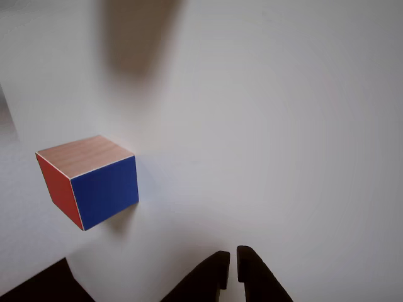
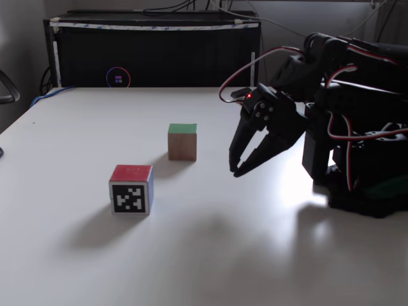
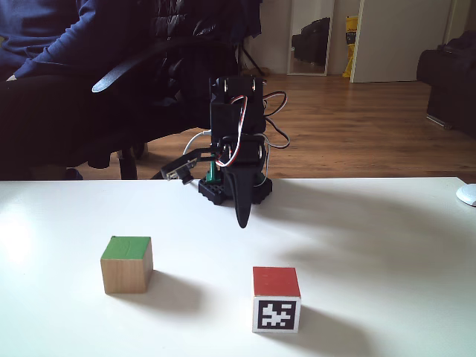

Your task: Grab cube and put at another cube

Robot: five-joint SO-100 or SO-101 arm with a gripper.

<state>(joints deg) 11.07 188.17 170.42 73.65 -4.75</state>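
The cube (image 2: 182, 141) is plain wood with a green top and stands mid-table; in another fixed view the cube (image 3: 127, 265) sits at front left. Another cube (image 2: 131, 190) shows a red top, a black-and-white marker face and a blue side, nearer the front; it also appears as another cube (image 3: 277, 299). The other view shows another cube (image 1: 88, 181) with red, blue and wood faces at left. My gripper (image 2: 236, 171) hangs just above the table to the right of the green-topped cube, fingers pointing down. The gripper (image 1: 230, 253) is shut on nothing; its dark tip (image 3: 242, 222) hangs behind both cubes.
The arm's base (image 2: 363, 191) stands at the table's right side. A black cabinet (image 2: 153, 51) lines the far edge. A person in an office chair (image 3: 149, 82) sits behind the table, and a white object (image 3: 467, 193) lies at the right edge.
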